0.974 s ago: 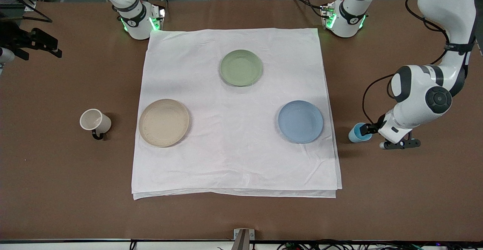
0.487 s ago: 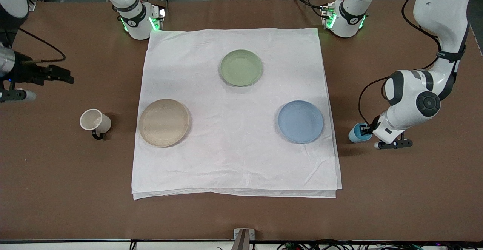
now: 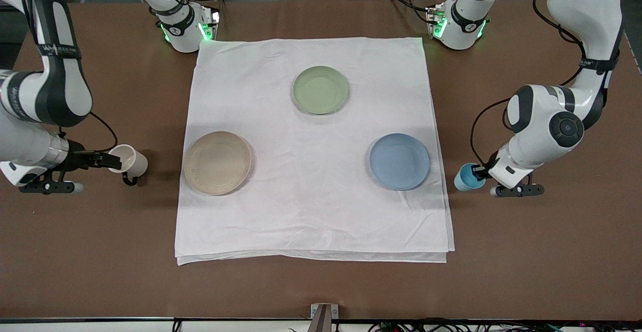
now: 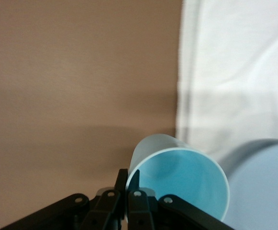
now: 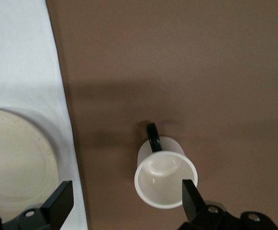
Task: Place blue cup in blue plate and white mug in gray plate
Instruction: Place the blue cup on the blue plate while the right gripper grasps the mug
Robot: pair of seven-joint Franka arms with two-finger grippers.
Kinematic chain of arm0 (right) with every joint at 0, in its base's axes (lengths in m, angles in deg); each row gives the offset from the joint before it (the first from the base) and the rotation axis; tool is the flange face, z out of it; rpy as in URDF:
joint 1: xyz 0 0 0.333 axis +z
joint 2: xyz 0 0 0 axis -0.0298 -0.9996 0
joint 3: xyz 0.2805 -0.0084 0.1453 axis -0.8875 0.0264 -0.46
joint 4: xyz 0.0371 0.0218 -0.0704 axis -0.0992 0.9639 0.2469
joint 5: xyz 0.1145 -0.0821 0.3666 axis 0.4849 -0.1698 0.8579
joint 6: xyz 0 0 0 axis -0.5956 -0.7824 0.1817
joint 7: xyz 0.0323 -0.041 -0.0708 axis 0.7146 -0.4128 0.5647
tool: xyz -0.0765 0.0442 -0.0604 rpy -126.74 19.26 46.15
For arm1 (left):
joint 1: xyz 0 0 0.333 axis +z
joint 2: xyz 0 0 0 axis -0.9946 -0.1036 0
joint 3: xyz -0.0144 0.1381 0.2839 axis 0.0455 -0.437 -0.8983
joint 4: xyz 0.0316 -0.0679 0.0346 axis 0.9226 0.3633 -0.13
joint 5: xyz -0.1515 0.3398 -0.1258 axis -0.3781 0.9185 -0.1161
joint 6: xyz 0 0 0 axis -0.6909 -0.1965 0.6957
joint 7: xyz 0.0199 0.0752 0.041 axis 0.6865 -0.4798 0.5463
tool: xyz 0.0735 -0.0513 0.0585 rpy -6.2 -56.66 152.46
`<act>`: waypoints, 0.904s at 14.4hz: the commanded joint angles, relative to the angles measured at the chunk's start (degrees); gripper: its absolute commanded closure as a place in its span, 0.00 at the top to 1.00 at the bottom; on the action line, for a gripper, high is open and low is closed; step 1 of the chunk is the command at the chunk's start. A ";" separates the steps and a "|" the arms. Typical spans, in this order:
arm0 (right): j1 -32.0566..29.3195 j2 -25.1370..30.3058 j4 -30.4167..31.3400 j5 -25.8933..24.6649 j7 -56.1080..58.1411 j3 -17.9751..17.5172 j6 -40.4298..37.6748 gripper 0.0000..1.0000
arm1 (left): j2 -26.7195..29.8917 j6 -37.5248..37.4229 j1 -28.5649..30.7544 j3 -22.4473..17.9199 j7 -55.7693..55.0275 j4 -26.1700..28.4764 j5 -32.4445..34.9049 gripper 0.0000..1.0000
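Observation:
The blue cup [image 3: 466, 177] is tilted beside the white cloth's edge, between the blue plate [image 3: 399, 161] and the left arm. My left gripper [image 3: 479, 172] is shut on its rim, one finger inside and one outside, as the left wrist view shows [image 4: 127, 175] with the cup [image 4: 182, 182] and the blue plate [image 4: 268, 191]. The white mug [image 3: 132, 161] stands on the bare table beside the gray plate [image 3: 217, 162], handle toward the front camera. My right gripper [image 3: 107, 161] is open over the mug [image 5: 165, 177], one fingertip [image 5: 190, 196] at its rim; the gray plate [image 5: 14, 158] lies beside it.
A pale green plate [image 3: 321, 90] lies on the white cloth [image 3: 311, 211] nearer the robots' bases. The cloth covers the table's middle, with bare brown table [image 3: 75, 252] around it.
My right arm has swung in from its end of the table and come down at the white mug. My left gripper has carried the blue cup a little toward the cloth and the blue plate.

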 commanded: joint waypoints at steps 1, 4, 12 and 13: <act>-1.50 -3.66 2.59 -0.03 2.54 -0.61 6.55 1.00 | 1.55 -3.21 -0.81 6.52 -12.93 -0.41 1.31 0.00; -2.73 -8.24 2.68 0.23 6.76 -0.70 10.25 0.98 | -1.17 -1.02 -3.61 8.38 -20.60 -0.50 1.22 0.01; -3.25 -10.01 4.97 0.50 11.78 -0.70 11.50 0.04 | -5.66 2.33 -6.79 8.12 -27.39 0.03 1.31 0.45; -3.26 -10.01 4.62 0.59 11.70 -0.70 11.32 0.00 | -5.22 1.89 -6.79 7.86 -27.31 -0.32 1.39 0.72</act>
